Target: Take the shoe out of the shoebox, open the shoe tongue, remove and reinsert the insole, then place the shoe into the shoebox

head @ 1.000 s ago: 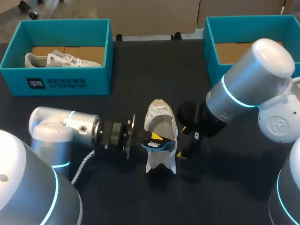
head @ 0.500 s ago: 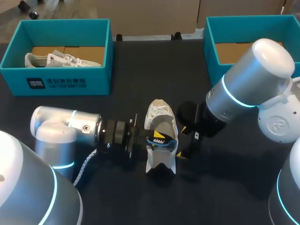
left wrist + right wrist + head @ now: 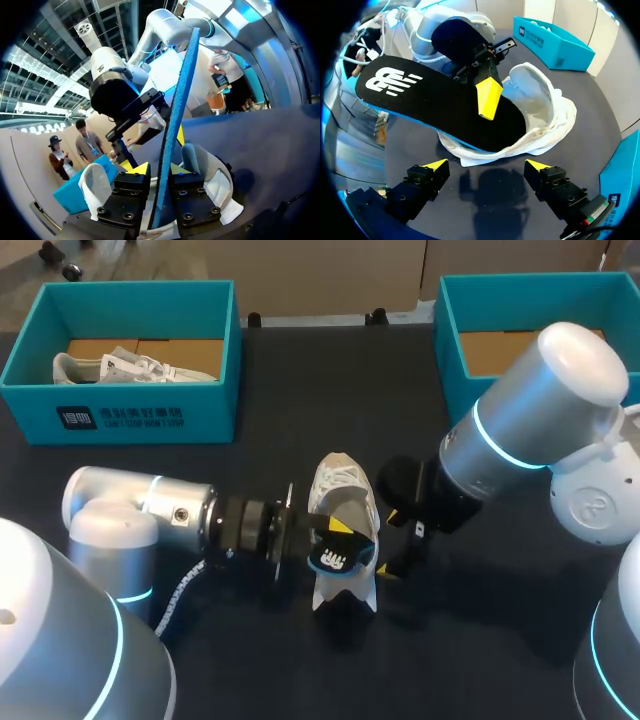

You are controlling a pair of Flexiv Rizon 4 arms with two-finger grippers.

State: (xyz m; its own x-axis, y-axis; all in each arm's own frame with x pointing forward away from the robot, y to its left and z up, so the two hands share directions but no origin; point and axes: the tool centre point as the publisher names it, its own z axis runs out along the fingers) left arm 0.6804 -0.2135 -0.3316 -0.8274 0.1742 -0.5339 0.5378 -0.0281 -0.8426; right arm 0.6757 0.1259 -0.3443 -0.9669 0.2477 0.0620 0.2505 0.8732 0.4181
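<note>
Shoe lies on the desk mid-way between the two arms and serves as the reference. Left gripper comes in at the shoe's left flank, its fingers pinching the insole by its edge. The black printed heel end is lifted clear above the shoe and the other end dips into the opening. Right gripper is just beside the shoe's right flank, fingers spread wide and touching nothing. Judgement: the insole step is in hand, but removal or reinsertion cannot be told from this instant. To do it well, hold the insole in line with the shoe's long axis, move it along that line without twisting, and brace the upper with the right fingers so the shoe does not drag or tip. Hard to make out: the insole's toe end inside the shoe, the tongue's position and the laces. Beyond the shoe to the left, a teal shoebox holds a second shoe. Beyond it to the right, another shoebox is partly cut off by the right arm, its contents unclear.
</note>
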